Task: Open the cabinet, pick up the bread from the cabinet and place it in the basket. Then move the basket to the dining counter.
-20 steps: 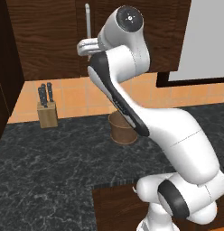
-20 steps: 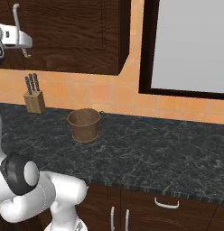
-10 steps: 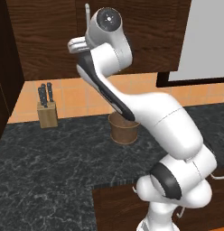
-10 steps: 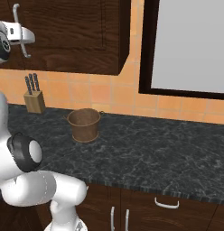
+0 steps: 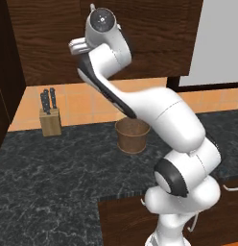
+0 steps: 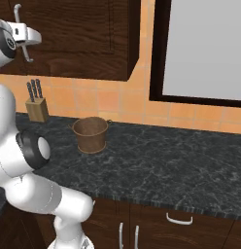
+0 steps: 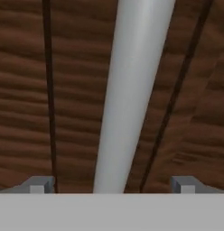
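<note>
Cabinet: the dark walnut-grain wall cabinet [image 6: 78, 39] hangs above the black marble worktop [image 6: 156, 165]; its door is shut.
Handle: the long vertical silver bar handle [image 7: 132, 94] runs up the hand view, straight ahead between the two finger tips and very close.
Gripper: the two-finger gripper [image 7: 111, 185] is spread wide, one tip on each side of the bar, nothing pinched yet; whether a pad touches the bar cannot be told.
Handling, as a judgement: the bar looks rigid, smooth and rather slippery, so a firm squeeze across its width near mid-length should hold best; the door is stiff and probably swings on side hinges, so the pull ought to follow an arc.
Bread: not to be seen; presumably behind the shut door.
Basket: the round brown wooden bucket-like basket [image 6: 91, 135] stands upright on the worktop below the cabinet, well apart from the wooden knife block with black handles [image 6: 37, 106]; it looks empty in the right base view.
Change since a second ago: the arm has shifted a little to the left in the left base view, toward the handle; its forearm already hid part of the basket; the fingers were already spread; basket, block and door have stayed put.
</note>
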